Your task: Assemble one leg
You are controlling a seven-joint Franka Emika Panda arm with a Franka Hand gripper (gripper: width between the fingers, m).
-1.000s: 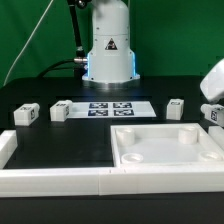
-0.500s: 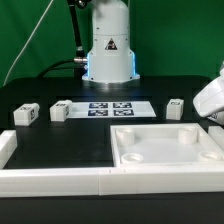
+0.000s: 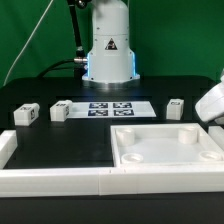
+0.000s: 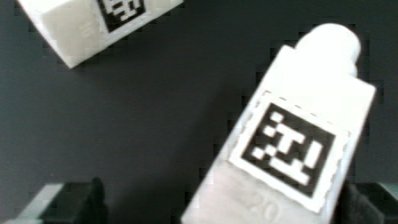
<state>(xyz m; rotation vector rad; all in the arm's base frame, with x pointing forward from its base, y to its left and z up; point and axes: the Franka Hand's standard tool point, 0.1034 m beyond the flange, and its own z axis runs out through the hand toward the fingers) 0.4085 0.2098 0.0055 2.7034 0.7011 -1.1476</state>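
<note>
White plastic all round, so I work from the biggest piece down. The tray-like tabletop (image 3: 160, 150) fills the counter's front corner on the exterior view's right. Beyond it, by the counter's edge on that same side, the gripper (image 4: 224, 202) hangs low over the leg (image 4: 294, 110) I am after. The exterior view hides that leg behind the arm's hand, so I go by the wrist view. There the leg lies on its side on the black counter (image 4: 107, 130), between the two dark fingers (image 4: 71, 200). They stand spread and clasp nothing, and neither seems to touch it. I judge the leg light and rigid, hard enough to take a firm pinch without harm. Its smooth skin could slip or twist if caught off centre, though. I would close across the two long flat flanks near the middle, clear of the rounded end, where the pads would find no flat to bear on. To look at, it is a short squarish block, plain white, narrowing to a rounded tip at one end. A black-and-white square marker tag (image 4: 290, 143) sits on the face turned upward. A second tagged block (image 4: 93, 25) lies near it, apart.
</note>
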